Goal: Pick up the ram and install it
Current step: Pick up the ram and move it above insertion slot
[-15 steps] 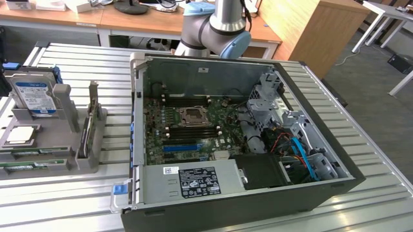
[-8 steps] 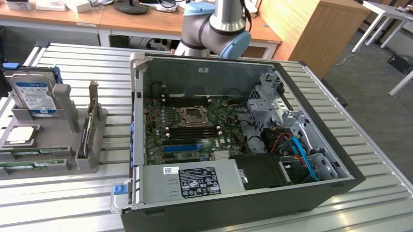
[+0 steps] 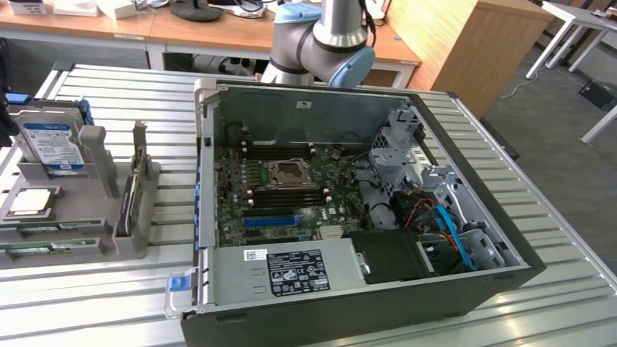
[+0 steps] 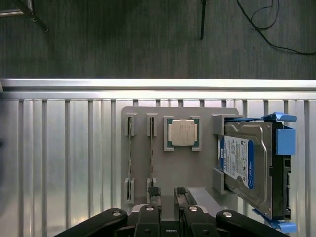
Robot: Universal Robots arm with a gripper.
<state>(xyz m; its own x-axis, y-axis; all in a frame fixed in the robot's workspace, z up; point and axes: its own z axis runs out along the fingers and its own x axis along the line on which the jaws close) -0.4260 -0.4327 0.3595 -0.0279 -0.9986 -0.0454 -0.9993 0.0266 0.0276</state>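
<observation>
Two rams stand on edge in the grooves of a grey holder point(image 4: 207, 177): one thin green stick point(image 4: 129, 158) and a second point(image 4: 151, 158) beside it. In the exterior view the same sticks point(image 3: 48, 247) lie at the holder's near end, at that view's left. My gripper point(image 4: 168, 195) hangs above the holder's edge, open by a narrow gap with nothing between its fingers. One fingertip point(image 4: 154, 193) is just off the end of the second stick. The open computer case point(image 3: 207, 217) shows the motherboard with black memory slots point(image 3: 285, 194) around the processor socket point(image 3: 289, 173).
The holder also carries a processor chip point(image 4: 182, 133) and a blue-labelled hard drive point(image 4: 247, 163) in a blue bracket. An upright card point(image 3: 140, 181) stands in the holder, on the side nearest the case. The arm's base point(image 3: 323, 43) rises behind the case. All rests on a ribbed metal table point(image 3: 540, 217).
</observation>
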